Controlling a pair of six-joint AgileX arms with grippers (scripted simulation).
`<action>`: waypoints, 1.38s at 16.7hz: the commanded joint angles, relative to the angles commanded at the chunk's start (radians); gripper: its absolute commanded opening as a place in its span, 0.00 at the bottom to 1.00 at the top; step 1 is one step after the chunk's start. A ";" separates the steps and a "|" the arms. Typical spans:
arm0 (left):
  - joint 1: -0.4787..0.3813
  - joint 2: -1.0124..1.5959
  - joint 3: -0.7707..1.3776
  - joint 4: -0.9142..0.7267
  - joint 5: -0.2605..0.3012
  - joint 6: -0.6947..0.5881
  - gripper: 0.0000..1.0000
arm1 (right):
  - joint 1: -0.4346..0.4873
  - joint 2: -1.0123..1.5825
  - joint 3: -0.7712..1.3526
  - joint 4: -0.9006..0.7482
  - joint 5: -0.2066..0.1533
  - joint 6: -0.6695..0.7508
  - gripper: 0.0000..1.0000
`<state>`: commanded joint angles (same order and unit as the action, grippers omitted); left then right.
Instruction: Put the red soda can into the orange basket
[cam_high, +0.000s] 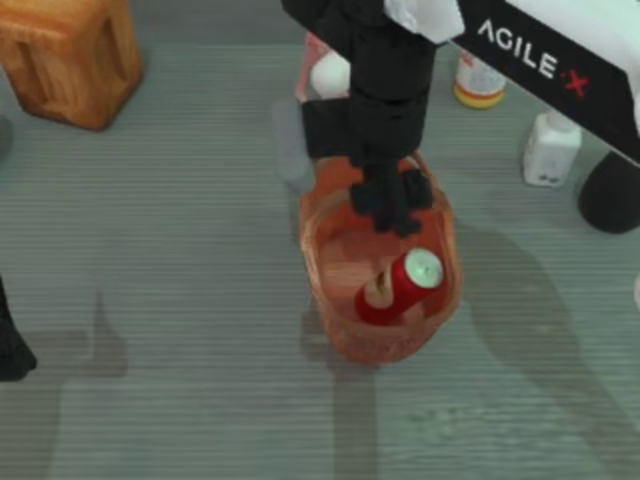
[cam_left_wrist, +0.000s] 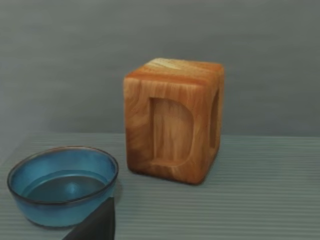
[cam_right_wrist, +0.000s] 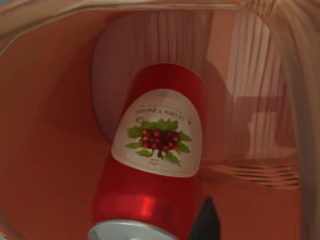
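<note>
Hanging over the far rim of the orange basket (cam_high: 330, 215), the right gripper (cam_high: 393, 205) was a dark clump whose finger spacing could not be told from above; it held nothing, and only one black fingertip (cam_right_wrist: 206, 222) poked into the right wrist view, close beside the can, contact unclear. Just near of the gripper, the red soda can (cam_high: 396, 286) lay tilted inside the basket, its silver top (cam_high: 424, 268) turned up and to the right, its lower end hidden against the basket's near wall. Seen from the right wrist, the can (cam_right_wrist: 155, 165) was a smooth, glossy red cylinder with a rounded pale label printed with red berries and green leaves, its silver rim cut off at the picture's edge, resting on the basket's woven orange wall (cam_right_wrist: 45, 140). The basket was oval, with ribbed weave. The black and white right arm (cam_high: 520, 55) covered much of what stood at the far side: a pink-and-white object (cam_high: 325, 70) showed only in part, and a yellow-based bottle (cam_high: 478, 85) was cut off at its top. A small white bottle (cam_high: 550, 148) stood to the right, beside a black rounded shape (cam_high: 610, 195) at the edge. A grained wooden box (cam_high: 70, 55) with recessed panels sat at the far left. The left arm (cam_high: 12, 345) was parked at the left edge, mostly out of frame; its wrist view showed a dark sliver of the left gripper (cam_left_wrist: 95, 227), the wooden box (cam_left_wrist: 172, 120) and a round blue glass bowl (cam_left_wrist: 62, 185).
</note>
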<state>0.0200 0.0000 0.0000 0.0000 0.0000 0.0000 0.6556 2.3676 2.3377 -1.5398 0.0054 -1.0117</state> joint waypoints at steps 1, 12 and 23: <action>0.000 0.000 0.000 0.000 0.000 0.000 1.00 | 0.000 0.000 0.000 0.000 0.000 0.000 0.17; 0.000 0.000 0.000 0.000 0.000 0.000 1.00 | 0.000 0.000 0.000 0.000 0.000 0.000 0.00; 0.000 0.000 0.000 0.000 0.000 0.000 1.00 | 0.000 0.000 0.000 0.000 0.000 0.000 0.00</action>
<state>0.0200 0.0000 0.0000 0.0000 0.0000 0.0000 0.6556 2.3676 2.3377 -1.5398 0.0054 -1.0117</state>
